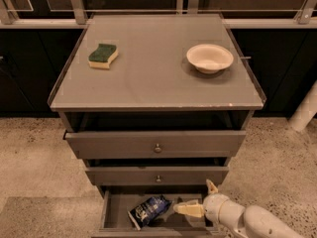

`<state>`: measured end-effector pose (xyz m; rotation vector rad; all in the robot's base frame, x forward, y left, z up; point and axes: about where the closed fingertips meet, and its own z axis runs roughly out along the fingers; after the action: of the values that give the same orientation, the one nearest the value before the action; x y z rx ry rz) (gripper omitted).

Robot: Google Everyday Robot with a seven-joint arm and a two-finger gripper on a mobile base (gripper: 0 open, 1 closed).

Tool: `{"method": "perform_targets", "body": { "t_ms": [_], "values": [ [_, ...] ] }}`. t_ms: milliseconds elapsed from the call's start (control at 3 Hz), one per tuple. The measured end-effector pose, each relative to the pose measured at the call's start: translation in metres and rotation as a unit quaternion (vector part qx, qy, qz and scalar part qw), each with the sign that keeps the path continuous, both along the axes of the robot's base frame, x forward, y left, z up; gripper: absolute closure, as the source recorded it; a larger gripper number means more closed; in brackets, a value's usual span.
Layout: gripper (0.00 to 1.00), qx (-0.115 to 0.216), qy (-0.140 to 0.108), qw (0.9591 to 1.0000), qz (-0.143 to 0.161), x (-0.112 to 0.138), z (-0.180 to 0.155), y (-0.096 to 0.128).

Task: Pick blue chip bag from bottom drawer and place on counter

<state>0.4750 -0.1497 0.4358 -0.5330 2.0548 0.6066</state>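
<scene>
One blue bag (pixel 150 210) lies crumpled inside the bottom drawer (pixel 107 213), left of centre, its white lettering facing up. This is the lowest of three grey drawers and stands pulled well out. The middle drawer (pixel 156 175) and top drawer (pixel 156 144), one knob each, sit slightly open above it. A single white arm (pixel 257 224) reaches in low from the lower right, its forearm angled leftwards over the drawer's right end. The gripper (pixel 194 197) hangs above the drawer's right end, just right of the bag. Its jaws are spread wide and hold nothing. One finger (pixel 188 208) lies level and points at the bag's right edge, with contact impossible to judge, and the other (pixel 212 186) points up towards the middle drawer. On the counter (pixel 153 78) above rest one green-and-yellow sponge (pixel 103 55), rear left, and one white bowl (pixel 209 58), rear right, well apart.
</scene>
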Motion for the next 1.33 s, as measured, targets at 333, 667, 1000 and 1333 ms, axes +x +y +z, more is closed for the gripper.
{"method": "perform_targets", "body": {
  "t_ms": [333,667,1000,1333],
  "values": [
    [0.0,0.004,0.003,1.0,-0.001,0.0,-0.004,0.002],
    [0.0,0.012,0.008,0.9993,-0.033,-0.006,-0.023,-0.003],
    [0.0,0.031,0.051,0.9971,-0.047,-0.027,-0.08,0.019],
    [0.0,0.034,0.085,0.9948,-0.044,-0.038,-0.136,0.044]
  ]
}}
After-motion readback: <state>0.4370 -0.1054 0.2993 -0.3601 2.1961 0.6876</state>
